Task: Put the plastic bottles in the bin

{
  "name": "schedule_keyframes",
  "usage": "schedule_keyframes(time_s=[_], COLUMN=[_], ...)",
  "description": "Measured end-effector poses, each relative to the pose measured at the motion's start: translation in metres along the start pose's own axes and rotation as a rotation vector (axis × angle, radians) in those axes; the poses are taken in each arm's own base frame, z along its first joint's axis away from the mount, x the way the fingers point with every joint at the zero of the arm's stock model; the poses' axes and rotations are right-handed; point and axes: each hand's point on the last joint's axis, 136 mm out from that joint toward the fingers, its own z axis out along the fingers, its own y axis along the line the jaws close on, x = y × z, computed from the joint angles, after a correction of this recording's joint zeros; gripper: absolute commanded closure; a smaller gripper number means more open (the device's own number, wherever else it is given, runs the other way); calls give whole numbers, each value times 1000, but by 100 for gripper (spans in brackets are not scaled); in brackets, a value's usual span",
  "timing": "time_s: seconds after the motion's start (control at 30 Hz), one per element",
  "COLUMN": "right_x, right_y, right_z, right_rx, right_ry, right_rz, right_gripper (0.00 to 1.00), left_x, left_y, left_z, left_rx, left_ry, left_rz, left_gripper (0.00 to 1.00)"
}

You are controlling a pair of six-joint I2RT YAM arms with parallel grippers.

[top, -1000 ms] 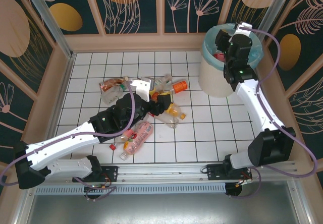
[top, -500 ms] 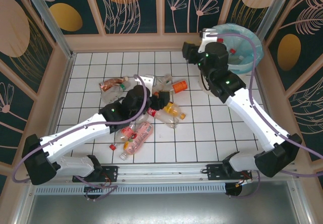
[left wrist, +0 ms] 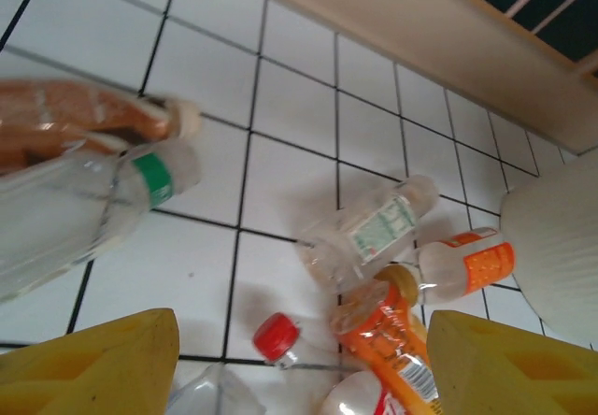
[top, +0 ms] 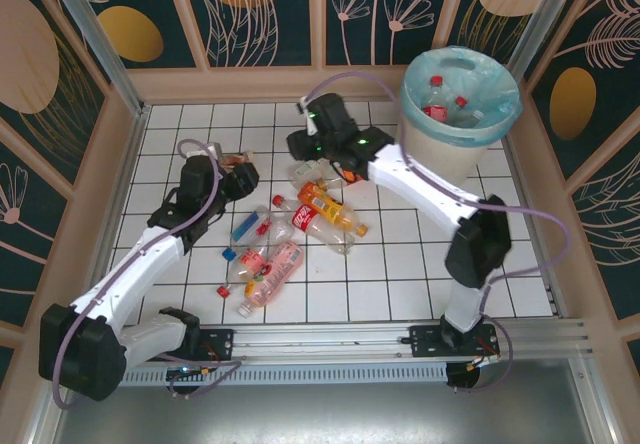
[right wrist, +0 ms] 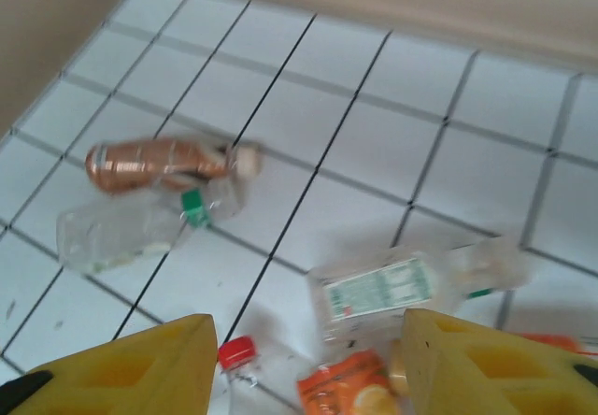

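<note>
Bin (top: 432, 154): cream-white, upright, far-right corner, blue-green liner over rim, red-capped bottles (top: 437, 84) inside | plastic bottles (top: 322, 207): lying scattered mid-floor, several crushed | pink-label bottle (top: 278, 264): nearest front edge.

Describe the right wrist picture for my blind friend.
The right gripper, open and empty, hangs over a white tiled table strewn with plastic bottles: a brown-labelled bottle, a clear bottle with a green band, and a green-and-white-labelled bottle.

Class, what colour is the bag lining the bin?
Light blue-green. The bag shows best in the top external view, folded over the rim.
</note>
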Motion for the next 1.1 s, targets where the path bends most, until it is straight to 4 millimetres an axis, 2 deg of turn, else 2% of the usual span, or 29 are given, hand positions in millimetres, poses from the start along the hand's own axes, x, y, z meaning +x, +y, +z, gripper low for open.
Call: schedule_keyframes(time_s=[0.13, 0.23, 0.33, 0.5, 0.7, 1.0, 1.1], right_x=[38, 64, 84, 103, 110, 140, 140], right_y=[31, 46, 52, 54, 51, 44, 43], right_z=[50, 78, 95, 106, 110, 131, 130], right_rx=[-49, -68, -69, -64, -46, -23, -23], right_ry=[152, 242, 310, 379, 415, 512, 518], right_rz=[-64, -102, -131, -159, -164, -181, -188], right_gripper=[49, 47, 47, 47, 47, 47, 47], left_x=[10, 23, 36, 51, 67, 75, 76], left_y=[25, 33, 39, 45, 45, 39, 38], left_z=[-8, -13, -18, -24, -25, -24, -24], left_rx=[-11, -5, -1, 8, 30, 72, 77], left_ry=[4, 18, 36, 66, 121, 167, 172], left_rz=[-66, -82, -89, -90, -78, -50, -48], left_gripper=[29, 29, 28, 28, 28, 27, 27])
